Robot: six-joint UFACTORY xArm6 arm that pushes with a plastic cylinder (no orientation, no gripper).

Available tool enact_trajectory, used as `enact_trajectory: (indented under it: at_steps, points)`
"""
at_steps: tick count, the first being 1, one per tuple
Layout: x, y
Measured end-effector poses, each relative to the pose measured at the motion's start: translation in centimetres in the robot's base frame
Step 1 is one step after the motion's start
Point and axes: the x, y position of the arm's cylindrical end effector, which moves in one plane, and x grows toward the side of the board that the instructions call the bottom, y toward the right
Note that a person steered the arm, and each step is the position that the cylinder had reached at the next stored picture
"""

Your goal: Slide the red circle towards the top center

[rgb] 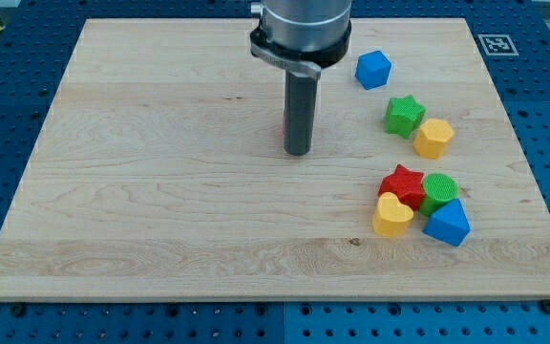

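My tip (299, 151) rests on the wooden board (160, 191) a little above the board's middle. The red circle (285, 124) is almost wholly hidden behind the rod; only a thin red sliver shows at the rod's left edge, just above the tip. Whether the tip touches it cannot be told.
A blue block (373, 69) lies at the upper right. Below it sit a green star (405, 115) and a yellow hexagon (434, 138), touching. Lower right is a tight cluster: red star (402, 182), green circle (439, 189), yellow heart (392, 214), blue triangle (447, 223).
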Motion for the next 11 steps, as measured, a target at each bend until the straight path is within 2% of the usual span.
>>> enact_trajectory:
  at_steps: [2,3,5,9,11]
  points:
    - [-0.4,5.7]
    - [-0.4,6.4]
    - [-0.9,2.2]
    - [-6.4,0.9]
    - [-9.8,-2.0]
